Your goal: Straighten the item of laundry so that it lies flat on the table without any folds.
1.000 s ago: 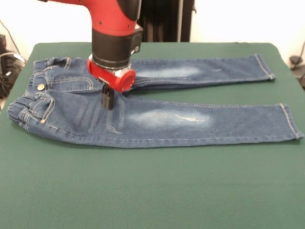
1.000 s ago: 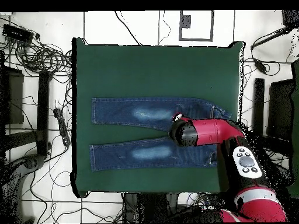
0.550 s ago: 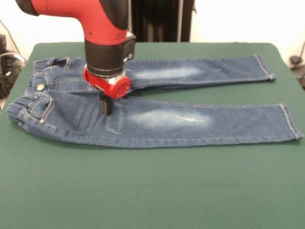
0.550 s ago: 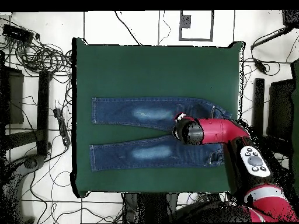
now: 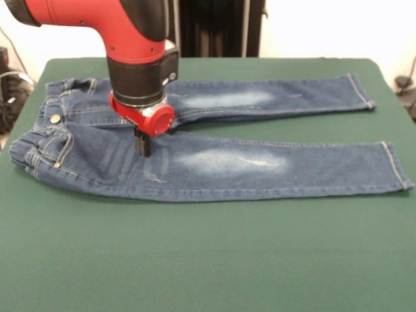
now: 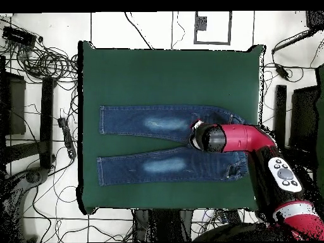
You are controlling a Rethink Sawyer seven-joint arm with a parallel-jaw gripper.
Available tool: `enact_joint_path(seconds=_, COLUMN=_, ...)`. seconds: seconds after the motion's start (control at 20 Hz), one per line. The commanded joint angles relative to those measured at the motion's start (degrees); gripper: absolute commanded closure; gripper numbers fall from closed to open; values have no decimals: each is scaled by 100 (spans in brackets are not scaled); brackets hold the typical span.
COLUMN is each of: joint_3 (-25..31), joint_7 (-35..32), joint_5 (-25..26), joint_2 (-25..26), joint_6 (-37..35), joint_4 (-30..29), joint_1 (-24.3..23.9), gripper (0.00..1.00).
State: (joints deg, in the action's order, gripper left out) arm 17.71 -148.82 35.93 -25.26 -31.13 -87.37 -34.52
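The wide dark green cloth-topped table [image 5: 208, 260] carries small blue denim jeans [image 5: 260, 172], spread across its middle with both legs straight, slightly parted, faded whitish patches on the thighs. The red and black arm's black gripper [image 5: 142, 144] stands at the crotch, fingers together against the denim; whether they pinch cloth is unclear. Cables litter the pale floor [image 6: 44, 57].

The table [image 5: 208, 260] has a plain dark green top, and one pair of small blue jeans [image 5: 214, 162] lies directly on it. In the front view the jeans lie across the far half, the waist at the left and both legs stretched to the right, slightly apart. The near half is bare green cloth.
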Motion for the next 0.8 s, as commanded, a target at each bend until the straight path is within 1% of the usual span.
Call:
enact_joint_path(seconds=0.05, joint_3=906, joint_7=1969, joint_5=74, joint_2=65, joint_6=-688, joint_4=320, joint_1=18, gripper=100)
enact_joint_path(seconds=0.25, joint_3=1055, joint_7=2196, joint_5=179, joint_2=236, joint_6=-734, joint_4=486, joint_1=-110, gripper=100)
enact_joint_path(seconds=0.35, joint_3=1045, joint_7=2155, joint_5=234, joint_2=256, joint_6=-697, joint_4=500, joint_1=-103, gripper=100)
enact_joint_path(seconds=0.8, joint_3=1010, joint_7=1764, joint_5=147, joint_2=-82, joint_6=-827, joint_4=168, joint_1=-14, gripper=100)
